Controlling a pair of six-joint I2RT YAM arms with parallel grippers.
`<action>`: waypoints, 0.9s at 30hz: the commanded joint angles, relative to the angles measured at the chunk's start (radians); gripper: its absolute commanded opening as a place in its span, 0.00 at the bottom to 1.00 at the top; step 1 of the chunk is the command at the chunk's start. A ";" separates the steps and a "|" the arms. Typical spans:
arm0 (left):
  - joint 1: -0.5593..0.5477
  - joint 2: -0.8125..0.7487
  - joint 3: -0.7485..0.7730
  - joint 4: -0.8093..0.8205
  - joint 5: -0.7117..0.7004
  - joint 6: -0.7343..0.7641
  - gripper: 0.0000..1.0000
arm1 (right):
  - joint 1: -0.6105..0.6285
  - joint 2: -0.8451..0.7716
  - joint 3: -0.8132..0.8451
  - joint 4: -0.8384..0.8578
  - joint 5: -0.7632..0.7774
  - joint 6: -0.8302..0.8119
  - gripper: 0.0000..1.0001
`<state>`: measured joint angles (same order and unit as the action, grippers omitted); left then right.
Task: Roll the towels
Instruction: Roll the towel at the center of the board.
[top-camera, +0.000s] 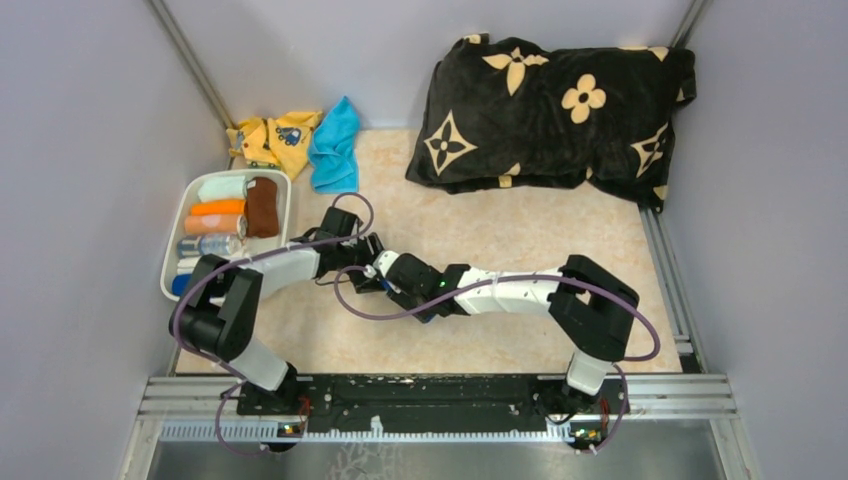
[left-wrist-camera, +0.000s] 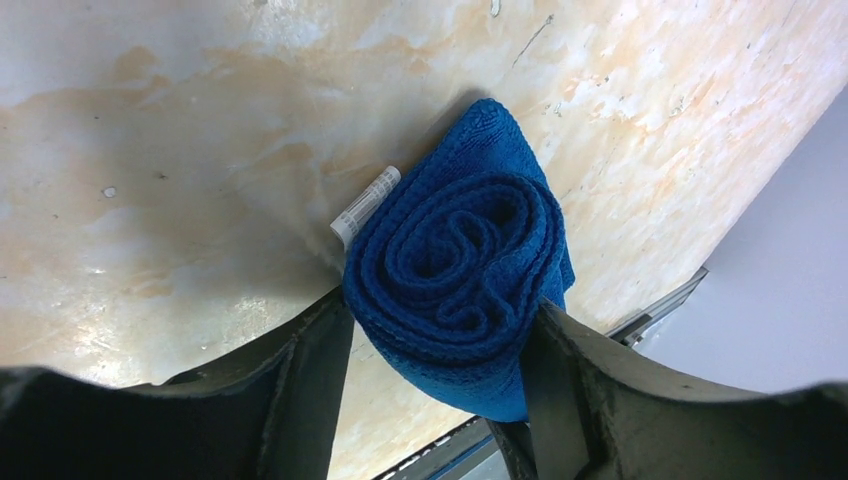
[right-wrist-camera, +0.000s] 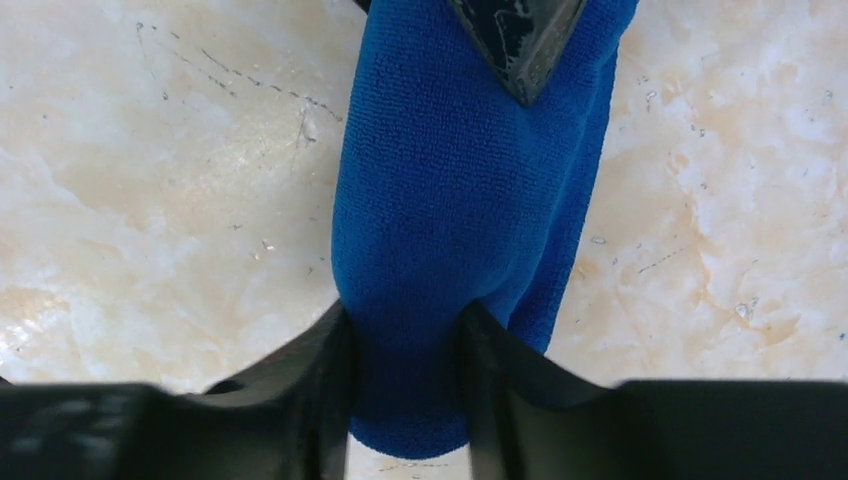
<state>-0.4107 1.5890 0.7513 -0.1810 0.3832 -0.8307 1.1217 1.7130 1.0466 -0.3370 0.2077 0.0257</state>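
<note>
A dark blue towel (left-wrist-camera: 460, 270), rolled into a spiral with a white tag (left-wrist-camera: 365, 205), sits between my left gripper's (left-wrist-camera: 440, 350) fingers, which are part open around its end. My right gripper (right-wrist-camera: 405, 370) is shut on the same towel (right-wrist-camera: 450, 200) and pinches its other end. A fingertip of the left gripper (right-wrist-camera: 520, 40) presses on the roll at the top of the right wrist view. In the top view both grippers meet mid-table, left (top-camera: 362, 250) and right (top-camera: 385, 272), and hide the roll. The roll lies just over the beige marbled table.
A white basket (top-camera: 288, 205) at the left holds several rolled towels. A yellow towel (top-camera: 275, 138) and a cyan towel (top-camera: 335, 150) lie unrolled behind it. A black flowered pillow (top-camera: 555, 110) fills the back right. Grey walls close in both sides.
</note>
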 joint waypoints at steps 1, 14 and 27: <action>-0.005 -0.014 -0.009 -0.049 -0.070 0.021 0.68 | -0.034 0.043 -0.035 0.002 -0.112 0.024 0.26; 0.050 -0.345 -0.174 0.054 0.024 -0.133 0.81 | -0.191 0.032 -0.098 0.141 -0.532 0.194 0.18; -0.027 -0.138 -0.235 0.382 0.114 -0.200 0.76 | -0.343 0.062 -0.264 0.467 -0.835 0.424 0.17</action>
<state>-0.4225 1.3861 0.5060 0.0692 0.4587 -1.0092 0.8070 1.7142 0.8539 0.0780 -0.5011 0.3481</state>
